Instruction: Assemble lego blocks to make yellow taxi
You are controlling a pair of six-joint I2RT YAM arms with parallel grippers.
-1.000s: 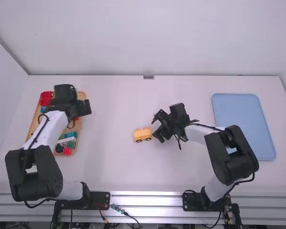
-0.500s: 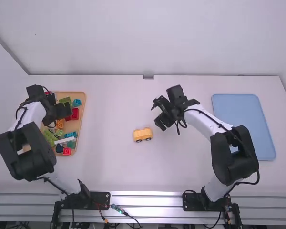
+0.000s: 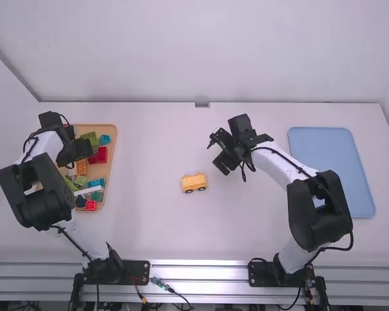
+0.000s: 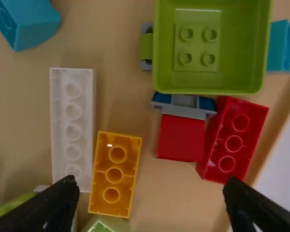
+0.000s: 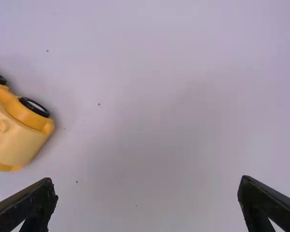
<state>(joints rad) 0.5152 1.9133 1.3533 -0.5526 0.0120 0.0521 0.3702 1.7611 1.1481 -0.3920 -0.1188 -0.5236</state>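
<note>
Jaws on the left gripper (image 3: pixel 83 149) are released, spread wide over the wooden tray (image 3: pixel 109 132). Right gripper's (image 3: pixel 216 151) jaws also wide, released, above the desk (image 3: pixel 155 227), near the yellow car (image 3: pixel 194 182) but not touching it.

Car sits upright on the desk, one of it, two black wheels visible on the side facing the cameras' end of the desk. It's between the two trays, well apart from both. Right wrist view catches part of it, two wheels and some studs.

Edges: wooden tray runs along the left side of the desk, its long edge facing the car. Blue tray (image 3: pixel 330 172) is over on the right, one of those. Broad stretch of desk between wooden tray and car, another between car and blue tray. Inside the wooden tray it's tight.

Count from left wrist view: one white brick (image 4: pixel 72 128), long, five round tubes showing; one orange brick (image 4: pixel 114 174), three tubes, just beside the white; one green bin (image 4: pixel 241 58) with four studs inside; two red bricks (image 4: pixel 234 140), side by side; two light-blue blocks (image 4: pixel 36 24), well apart. More green pieces are partly cut off, can't get a count.
</note>
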